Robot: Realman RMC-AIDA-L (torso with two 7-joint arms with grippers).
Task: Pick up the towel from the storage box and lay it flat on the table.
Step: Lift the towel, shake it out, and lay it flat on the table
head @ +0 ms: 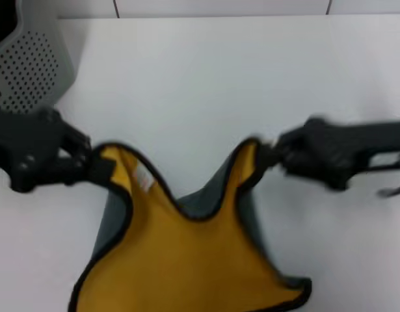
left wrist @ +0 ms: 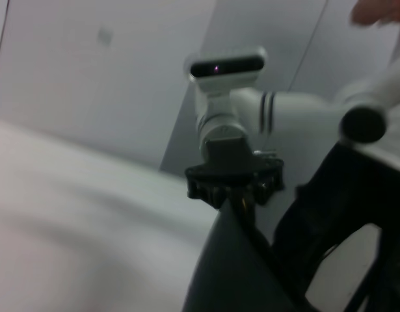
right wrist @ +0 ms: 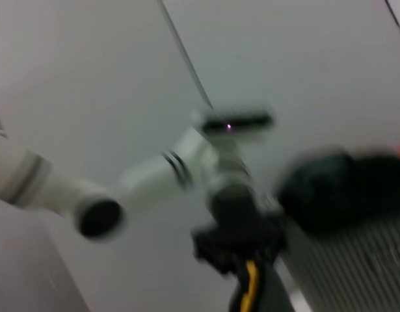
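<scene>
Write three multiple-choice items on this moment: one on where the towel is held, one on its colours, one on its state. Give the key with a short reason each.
1. Where do the grippers hold the towel?
A. Both at one corner
B. One at each of two upper corners
C. At the middle of one edge

2. Which face of the towel shows most in the head view?
A. Yellow
B. Red
C. White

3. How does the towel's upper edge run between the grippers?
A. Pulled straight and taut
B. Rolled into a tube
C. Sagging in a dip

Key:
1 B, the left gripper clamps one corner and the right gripper the other, above the table.
2 A, yellow fills the front, with grey-green showing only at the folds.
3 C, the black-piped edge drops low midway between the two held corners.
</scene>
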